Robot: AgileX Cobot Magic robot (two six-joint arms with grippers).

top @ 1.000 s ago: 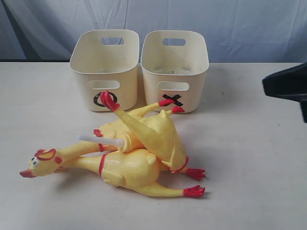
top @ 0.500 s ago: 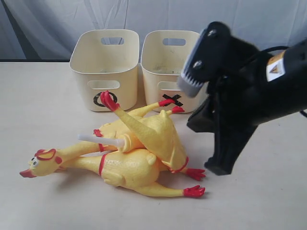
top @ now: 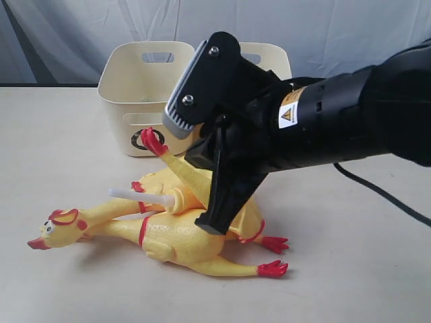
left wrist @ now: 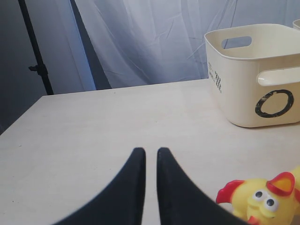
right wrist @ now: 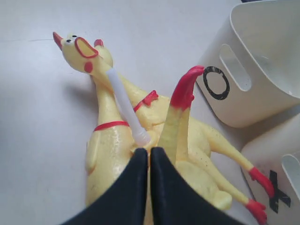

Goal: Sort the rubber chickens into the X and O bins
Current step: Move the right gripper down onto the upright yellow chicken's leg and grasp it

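Note:
Three yellow rubber chickens (top: pixel 182 242) lie piled mid-table. One head (top: pixel 57 229) points left, and a white tube (top: pixel 138 196) sticks out of another. One red-footed leg (top: pixel 153 142) stands up in front of the O bin (top: pixel 145 77). My right arm hides most of the X bin (top: pixel 269 57). My right gripper (top: pixel 210 225) hangs shut and empty just above the pile. In the right wrist view, the gripper (right wrist: pixel 150 151) sits by the tube's end (right wrist: pixel 125 105) and the raised leg (right wrist: pixel 180 101). My left gripper (left wrist: pixel 150 151) is slightly open, low over bare table beside a chicken head (left wrist: pixel 262 199).
The two bins stand side by side at the back of the cream table (top: pixel 67 134), in front of a pale curtain. A black cable (top: pixel 384 195) trails from my right arm across the table's right side. A dark stand (left wrist: pixel 35 51) rises beyond the table's edge.
My right arm has swept in from the right edge to above the chicken pile, now covering the X bin. The chickens and bins have not moved.

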